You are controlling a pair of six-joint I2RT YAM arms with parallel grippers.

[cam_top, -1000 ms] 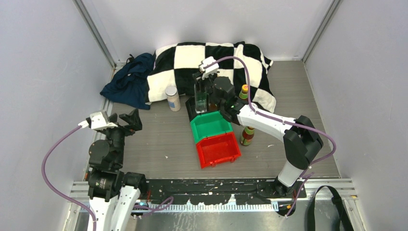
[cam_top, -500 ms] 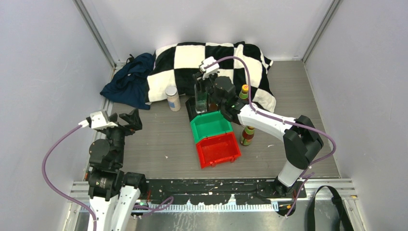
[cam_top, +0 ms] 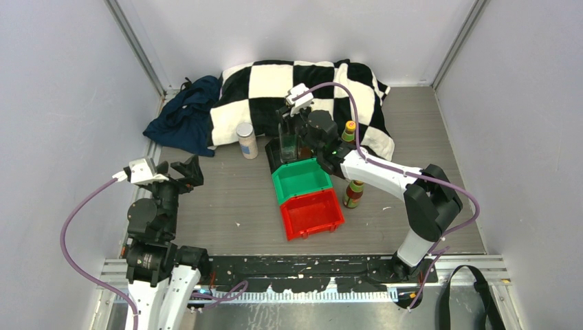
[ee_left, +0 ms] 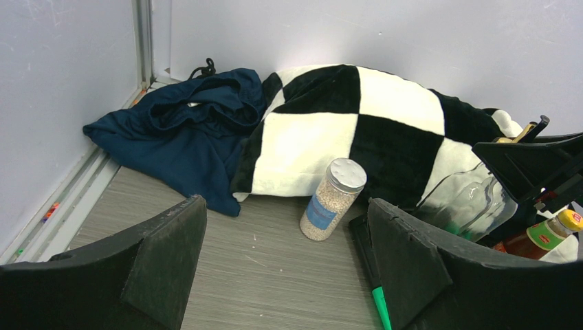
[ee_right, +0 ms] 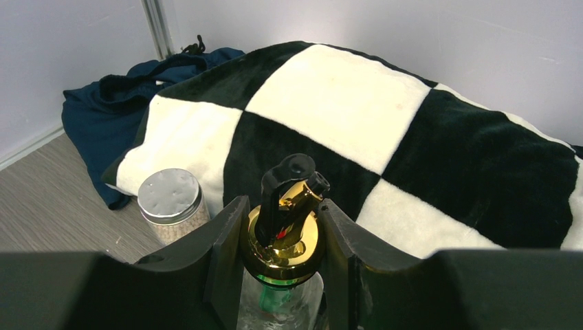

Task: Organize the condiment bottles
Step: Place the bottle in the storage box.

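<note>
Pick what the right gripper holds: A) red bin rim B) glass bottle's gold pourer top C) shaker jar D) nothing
B: in the right wrist view the right gripper is clamped on both sides of the gold pourer top, while the shaker jar stands apart to the left.

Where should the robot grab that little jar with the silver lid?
Around its round middle, below the lid. The shaker jar stands upright with the blanket right behind it, so the open left gripper would probably best come level from the near side, one finger either side.
</note>
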